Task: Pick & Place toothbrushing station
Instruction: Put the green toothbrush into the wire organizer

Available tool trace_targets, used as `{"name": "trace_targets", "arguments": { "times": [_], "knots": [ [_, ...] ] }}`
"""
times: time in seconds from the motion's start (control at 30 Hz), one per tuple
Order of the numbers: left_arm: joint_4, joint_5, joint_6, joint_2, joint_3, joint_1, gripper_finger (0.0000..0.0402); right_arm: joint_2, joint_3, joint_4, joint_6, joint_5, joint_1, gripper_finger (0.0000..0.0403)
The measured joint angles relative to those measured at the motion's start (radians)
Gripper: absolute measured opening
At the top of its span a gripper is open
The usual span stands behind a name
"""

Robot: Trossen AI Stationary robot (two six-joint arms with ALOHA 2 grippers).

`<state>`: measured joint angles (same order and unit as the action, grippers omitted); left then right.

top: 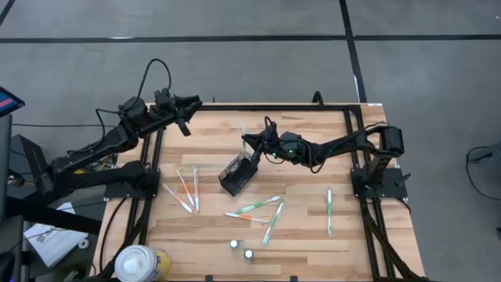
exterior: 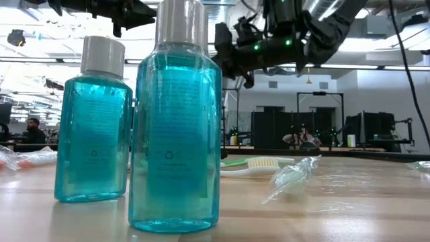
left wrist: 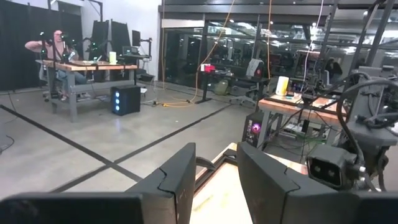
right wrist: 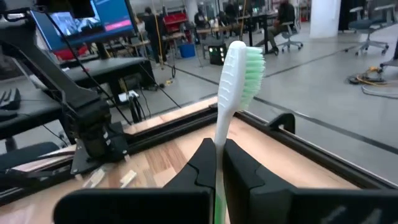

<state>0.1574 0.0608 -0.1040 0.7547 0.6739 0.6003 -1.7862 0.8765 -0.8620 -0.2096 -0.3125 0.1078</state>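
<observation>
— Right gripper [right wrist: 219, 163]: what does it have?

— Its two fingers are pressed together on the stem of a white toothbrush with green bristles [right wrist: 239, 68]. In the right wrist view the brush stands up between the fingers, head upward. From above, that gripper [top: 252, 145] hangs over the middle of the wooden table [top: 313, 243], at about 1 o'clock from the black wire-mesh holder [top: 237, 174] and just beside its upper corner.

— And the holder itself?

— It sits tilted near the table's centre. Whether anything is inside it, I cannot tell.

— The other arm?

— The left gripper [top: 185, 119] waits at the table's 10 o'clock corner, well apart from the holder. In its own wrist view the fingers [left wrist: 178, 182] stand apart with nothing between them.

— What else lies on the table?

— Three toothbrushes [top: 186, 190] fan out at 9 o'clock of the holder. More wrapped brushes [top: 258, 207] lie at 5 o'clock of it, and a single one [top: 329, 210] lies near the right edge, at about 4 o'clock. Two small bottles [top: 241, 249] stand by the near edge at 6 o'clock; the low view shows them as clear bottles of blue liquid [exterior: 176, 121] with pale caps. A white-and-yellow round container [top: 141, 263] sits at the 7 o'clock corner.

— Anyone around?

— A person [left wrist: 57, 46] is seated at a desk in the room behind.
</observation>
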Motion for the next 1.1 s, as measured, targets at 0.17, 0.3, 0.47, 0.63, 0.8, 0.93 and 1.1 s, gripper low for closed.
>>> {"name": "trace_targets", "arguments": {
  "times": [0.17, 0.3, 0.47, 0.63, 0.8, 0.93, 1.1],
  "knots": [
    [0.0, 0.017, 0.003, 0.0, 0.0, 0.0, 0.0113, -0.071, 0.001, -0.112, 0.0, 0.023, -0.003, 0.0],
    [0.0, 0.023, 0.019, 0.0, -0.001, 0.0, 0.0113, -0.106, 0.011, -0.14, 0.0, 0.051, -0.004, 0.0],
    [0.003, 0.022, 0.018, 0.0, -0.025, 0.0, 0.0111, -0.12, 0.016, -0.137, 0.003, 0.054, -0.014, 0.0],
    [0.006, 0.022, -0.009, 0.0, -0.062, 0.0, 0.0107, -0.114, 0.017, -0.13, 0.008, 0.054, -0.016, 0.0008],
    [0.012, 0.027, -0.009, 0.0, -0.068, -0.006, 0.0111, -0.111, 0.017, -0.113, 0.008, 0.05, -0.016, 0.0046],
    [0.018, 0.029, -0.008, 0.0, -0.068, -0.006, 0.0113, -0.111, 0.017, -0.105, 0.009, 0.048, -0.016, 0.0039],
    [0.024, 0.035, -0.006, 0.0, -0.068, -0.006, 0.0111, -0.111, 0.017, -0.114, 0.033, 0.048, -0.016, 0.0006]
  ]
}}
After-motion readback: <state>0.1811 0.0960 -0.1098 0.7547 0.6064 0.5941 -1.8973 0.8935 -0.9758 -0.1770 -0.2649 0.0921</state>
